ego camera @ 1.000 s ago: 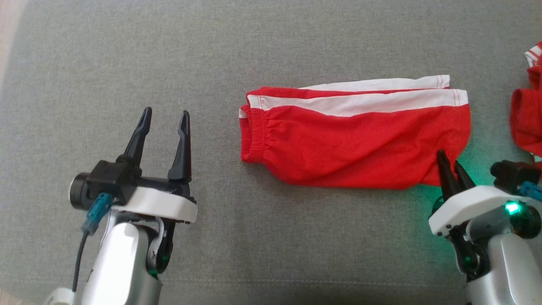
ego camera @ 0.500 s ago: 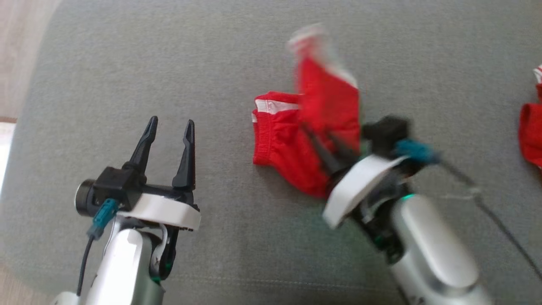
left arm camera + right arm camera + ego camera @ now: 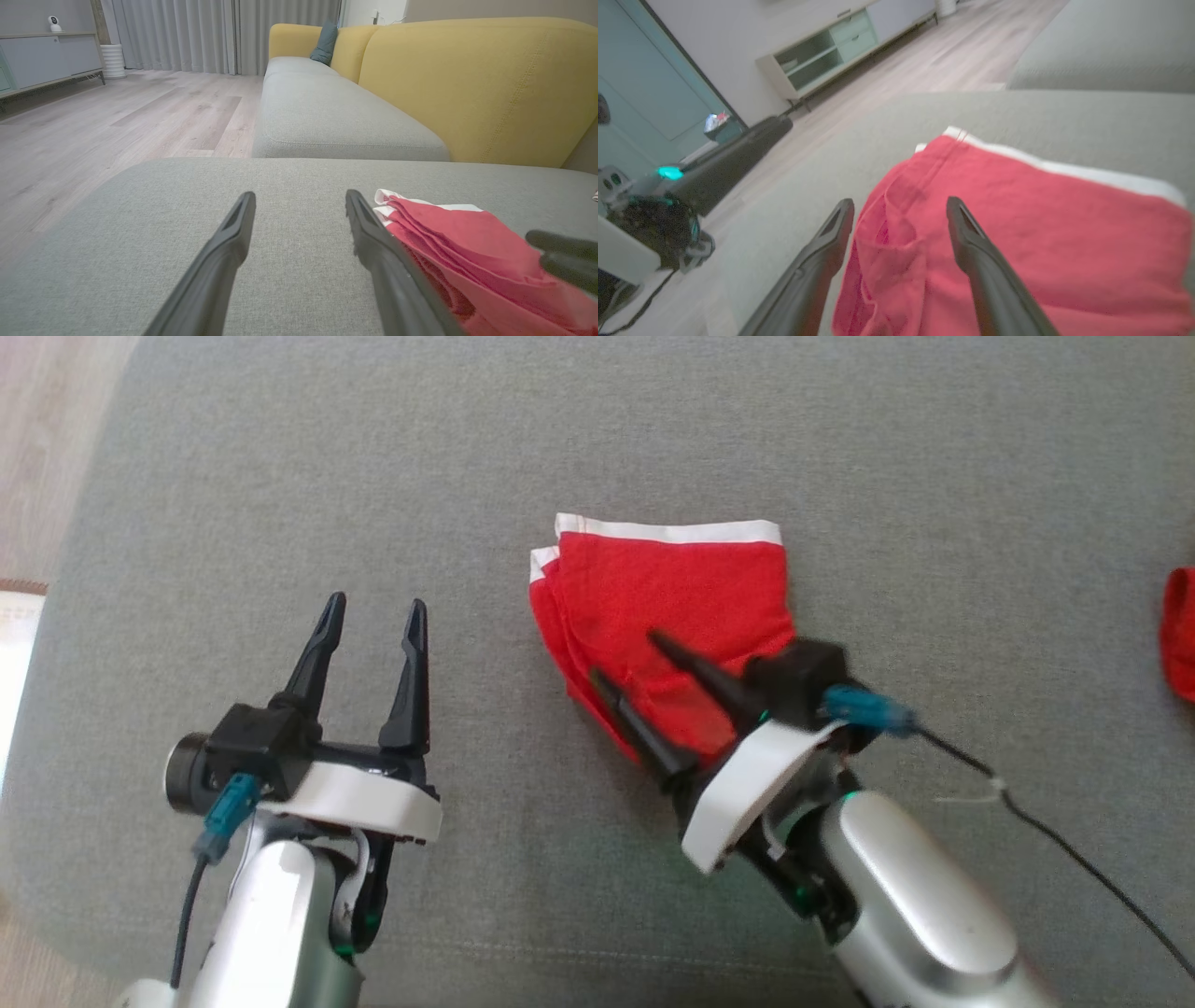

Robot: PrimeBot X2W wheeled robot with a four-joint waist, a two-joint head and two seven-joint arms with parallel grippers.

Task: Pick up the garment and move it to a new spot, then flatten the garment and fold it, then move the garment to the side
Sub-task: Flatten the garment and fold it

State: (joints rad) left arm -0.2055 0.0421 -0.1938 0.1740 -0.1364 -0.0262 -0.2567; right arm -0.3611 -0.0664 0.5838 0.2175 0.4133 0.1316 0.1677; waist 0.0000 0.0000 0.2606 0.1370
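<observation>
The garment [image 3: 681, 597] is a pair of red shorts with white trim, folded over on itself into a compact stack on the grey cushion [image 3: 560, 448]. My right gripper [image 3: 627, 658] hovers over its near left corner, jaws open and nothing between them; in the right wrist view the red cloth [image 3: 1017, 233] lies under the spread fingers [image 3: 971, 247]. Well to the left, my left gripper [image 3: 373, 607] stands open over bare cushion. The left wrist view has the garment [image 3: 458, 242] just right of its fingers [image 3: 373, 242].
Another red cloth [image 3: 1180, 630] lies at the cushion's right edge. A black cable [image 3: 1055, 840] trails from my right wrist. Wooden floor [image 3: 47, 448] lies beyond the cushion's left edge. A yellow sofa back [image 3: 476, 88] rises behind the cushion.
My right gripper carried the shorts' right end over to the left, folding the garment in half, then opened and let go. The head camera shifted slightly. The left arm stayed put.
</observation>
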